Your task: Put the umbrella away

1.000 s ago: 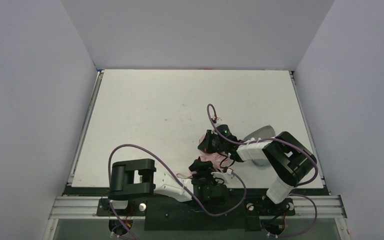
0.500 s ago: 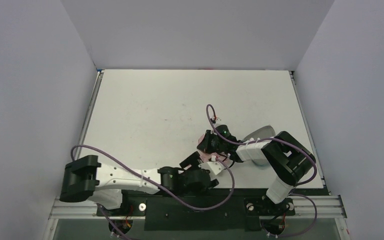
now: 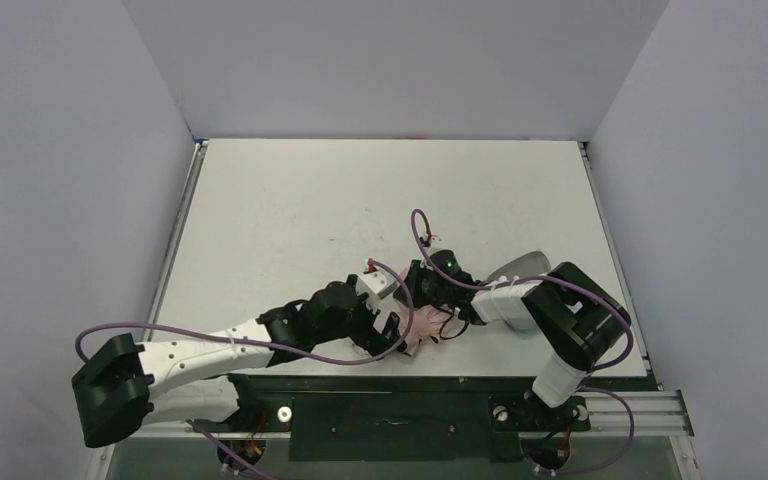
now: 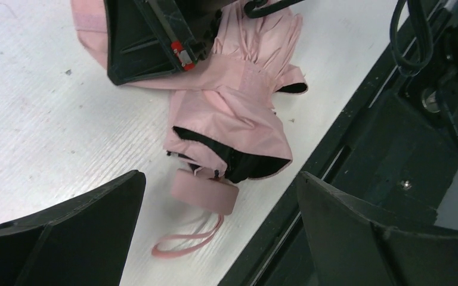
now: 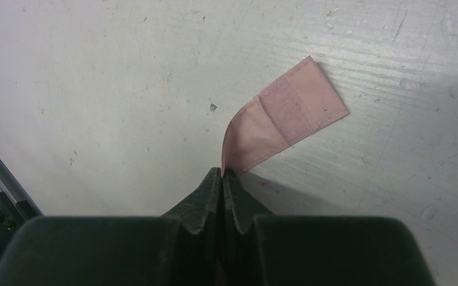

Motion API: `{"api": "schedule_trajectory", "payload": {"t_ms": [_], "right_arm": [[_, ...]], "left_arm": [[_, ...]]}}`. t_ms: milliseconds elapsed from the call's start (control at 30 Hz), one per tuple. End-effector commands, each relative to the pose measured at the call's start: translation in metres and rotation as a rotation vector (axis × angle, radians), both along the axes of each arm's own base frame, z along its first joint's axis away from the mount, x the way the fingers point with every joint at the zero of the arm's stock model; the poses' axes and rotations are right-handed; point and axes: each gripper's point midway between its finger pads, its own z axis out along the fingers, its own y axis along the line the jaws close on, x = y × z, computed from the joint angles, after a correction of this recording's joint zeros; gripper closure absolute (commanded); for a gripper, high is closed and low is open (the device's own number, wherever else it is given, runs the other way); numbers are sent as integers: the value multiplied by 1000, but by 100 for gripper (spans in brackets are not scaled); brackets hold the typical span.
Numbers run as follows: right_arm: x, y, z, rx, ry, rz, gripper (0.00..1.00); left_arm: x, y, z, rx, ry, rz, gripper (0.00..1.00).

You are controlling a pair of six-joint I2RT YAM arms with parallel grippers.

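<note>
Right gripper [image 5: 222, 174] jaws pinched together on pink umbrella strap [image 5: 286, 116], strap curving up-right beyond fingertips, flat on scuffed white table [image 5: 95, 71]

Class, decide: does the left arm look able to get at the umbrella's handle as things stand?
Probably yes: the open left gripper hovers over the handle with nothing between; the right gripper pinches only the closing strap farther up.

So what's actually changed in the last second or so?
The left arm unfolded, its elbow swinging out to the left, and the left gripper opened wide. It now hangs over the handle end of the umbrella, gripping nothing. Unchanged: the right gripper still pinches the strap of the umbrella, which lies in the same spot near the front edge of the table.
</note>
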Motion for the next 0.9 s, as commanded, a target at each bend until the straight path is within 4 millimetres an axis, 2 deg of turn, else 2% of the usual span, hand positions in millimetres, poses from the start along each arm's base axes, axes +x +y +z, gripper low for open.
{"api": "schedule_trajectory", "payload": {"t_ms": [0,133,167,333,433,467,600,667,700,733,767,800,833,867], "right_arm": [[-39,-29,-53,-174,150,32,100],[-40,-29,-53,-173,152,35,100],[-40,-29,-53,-173,152,36,100],[-40,-29,-53,-171,154,39,100],[-40,-28,-52,-165,152,39,100],[-39,-28,-51,-163,152,39,100],[-39,-27,-50,-160,150,41,100],[-39,-27,-50,-161,149,42,100],[-40,-28,-50,-160,151,41,100],[-39,-27,-49,-158,148,40,100],[-40,-28,-50,-160,150,42,100],[-40,-28,-50,-157,149,40,100],[-40,-28,-50,-157,150,41,100],[-39,-27,-49,-154,148,41,100]], "left_arm": [[1,-31,22,-184,53,-86,3],[13,-40,10,-177,81,-87,3],[17,-40,2,-161,92,-81,3],[18,-42,-34,-100,142,-94,3],[19,-46,-44,-111,143,-96,0],[18,-44,-52,-99,151,-91,6],[23,-45,-60,-105,135,-78,23],[25,-44,-63,-104,121,-69,35],[27,-45,-62,-117,106,-64,45],[28,-44,-62,-128,95,-62,50],[26,-41,-67,-124,94,-55,61],[28,-42,-64,-142,80,-55,67],[27,-39,-67,-139,78,-52,82],[27,-41,-65,-149,68,-53,89]]}}
